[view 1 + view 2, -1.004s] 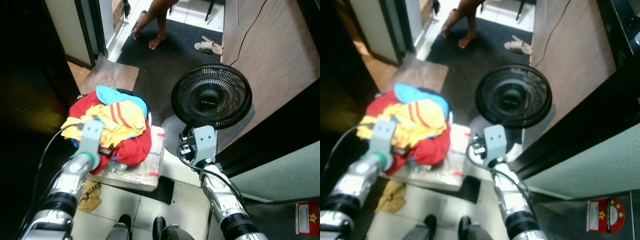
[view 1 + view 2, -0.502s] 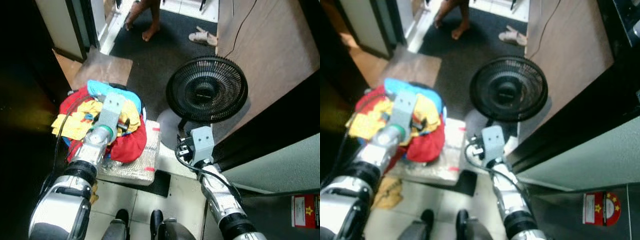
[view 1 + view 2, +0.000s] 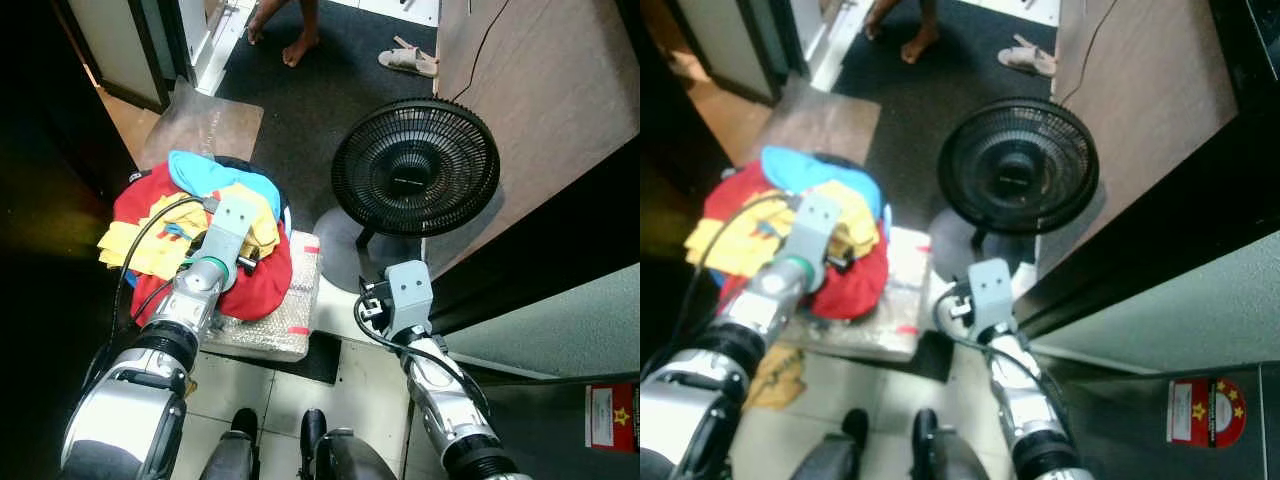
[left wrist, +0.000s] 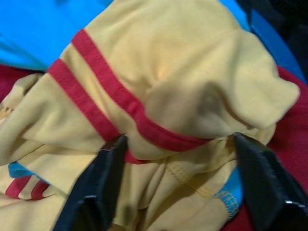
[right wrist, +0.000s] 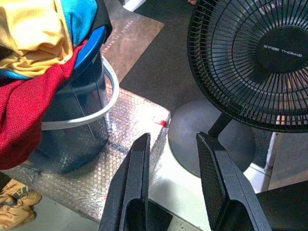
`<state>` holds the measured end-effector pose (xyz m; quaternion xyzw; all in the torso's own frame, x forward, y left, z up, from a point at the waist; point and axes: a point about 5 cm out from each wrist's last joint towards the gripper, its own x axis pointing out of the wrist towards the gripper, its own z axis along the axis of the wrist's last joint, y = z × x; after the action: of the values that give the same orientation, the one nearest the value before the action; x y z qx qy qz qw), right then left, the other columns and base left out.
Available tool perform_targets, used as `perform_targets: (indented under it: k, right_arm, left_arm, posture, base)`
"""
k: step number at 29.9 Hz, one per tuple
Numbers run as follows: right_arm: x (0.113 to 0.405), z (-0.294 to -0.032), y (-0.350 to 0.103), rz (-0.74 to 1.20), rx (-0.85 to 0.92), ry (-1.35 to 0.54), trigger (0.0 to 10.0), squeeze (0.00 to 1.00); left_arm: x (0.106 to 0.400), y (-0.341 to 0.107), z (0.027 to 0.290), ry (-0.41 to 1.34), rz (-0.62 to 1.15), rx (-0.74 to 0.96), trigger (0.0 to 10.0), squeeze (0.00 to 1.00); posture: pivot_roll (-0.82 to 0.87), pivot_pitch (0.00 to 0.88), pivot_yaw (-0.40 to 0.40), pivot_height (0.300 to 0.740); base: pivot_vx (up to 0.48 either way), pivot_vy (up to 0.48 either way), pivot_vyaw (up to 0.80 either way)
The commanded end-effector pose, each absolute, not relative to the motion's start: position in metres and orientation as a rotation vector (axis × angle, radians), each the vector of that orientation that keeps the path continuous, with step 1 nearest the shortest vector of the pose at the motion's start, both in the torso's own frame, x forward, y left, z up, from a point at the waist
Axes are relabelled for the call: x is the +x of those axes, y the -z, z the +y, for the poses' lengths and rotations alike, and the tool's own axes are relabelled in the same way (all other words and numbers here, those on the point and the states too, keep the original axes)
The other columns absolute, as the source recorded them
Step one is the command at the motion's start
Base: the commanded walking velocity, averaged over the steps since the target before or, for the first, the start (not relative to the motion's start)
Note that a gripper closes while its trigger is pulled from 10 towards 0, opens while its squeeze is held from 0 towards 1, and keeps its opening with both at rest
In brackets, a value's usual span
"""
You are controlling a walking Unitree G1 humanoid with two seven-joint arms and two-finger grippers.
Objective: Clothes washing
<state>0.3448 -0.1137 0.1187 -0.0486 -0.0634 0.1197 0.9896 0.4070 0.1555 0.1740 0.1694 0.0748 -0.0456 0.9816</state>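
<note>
A heap of clothes (image 3: 190, 225), red, yellow and blue, overflows a blue bucket (image 5: 84, 115) that stands on a bubble-wrapped box (image 3: 270, 325). My left arm reaches onto the heap's top. My left gripper (image 4: 179, 139) is open, its fingers (image 4: 108, 168) straddling a fold of a yellow garment with red stripes (image 4: 159, 86) and pressed close to it. My right gripper (image 5: 173, 139) is open and holds nothing; it hangs over the floor between the box and the fan's base.
A black floor fan (image 3: 415, 168) stands right of the box, its round base (image 5: 202, 130) close to my right gripper. A person's bare feet (image 3: 300, 45) and sandals (image 3: 408, 62) are on the dark mat beyond. A yellow rag (image 3: 780, 375) lies by my feet. Wooden panelling runs along the right.
The camera shifted. My left arm swung from the heap's left side up onto its top, over the yellow striped garment. The right arm has barely moved.
</note>
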Motion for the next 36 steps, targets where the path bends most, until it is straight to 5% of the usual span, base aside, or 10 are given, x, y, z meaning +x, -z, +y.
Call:
perform_targets:
  k: [1,19,28,29,30,31,36]
  right_arm:
    - [0.339,-0.117,-0.105,-0.073,-0.105,-0.237,10.0,0.00]
    - [0.339,-0.122,-0.106,-0.077,-0.115,-0.230,10.0,0.00]
    - [0.339,-0.125,-0.110,-0.102,-0.104,-0.211,10.0,0.00]
    - [0.339,-0.126,-0.112,-0.112,-0.100,-0.208,10.0,0.00]
    - [0.339,-0.126,-0.112,-0.112,-0.100,-0.208,10.0,0.00]
    - [0.338,-0.126,-0.113,-0.123,-0.092,-0.204,10.0,0.00]
    - [0.332,-0.121,-0.119,-0.168,-0.059,-0.214,10.0,0.00]
  left_arm:
    - [0.399,-0.149,0.160,0.081,0.238,0.310,0.0,0.00]
    - [0.382,-0.130,0.188,0.014,0.210,0.328,0.0,0.00]
    - [0.358,-0.146,0.165,0.132,0.079,0.197,0.0,0.00]
    - [0.349,-0.154,0.153,0.179,0.039,0.153,2.4,0.00]
    - [0.349,-0.154,0.153,0.179,0.039,0.153,2.4,0.00]
    - [0.340,-0.160,0.141,0.219,0.005,0.109,10.0,0.00]
    - [0.318,-0.164,0.115,0.301,-0.052,0.055,10.0,0.00]
  posture:
    - [0.03,0.554,-0.077,0.740]
    - [0.02,0.537,-0.072,0.740]
    - [0.04,0.429,-0.035,0.740]
    - [0.05,0.396,-0.025,0.740]
    - [0.05,0.396,-0.025,0.740]
    - [0.06,0.360,-0.017,0.740]
    - [0.06,0.282,-0.001,0.740]
  base:
    - [0.000,0.000,0.00]
    - [0.000,0.000,0.00]
    - [0.000,0.000,0.00]
    - [0.000,0.000,0.00]
    - [0.000,0.000,0.00]
    - [0.000,0.000,0.00]
    - [0.000,0.000,0.00]
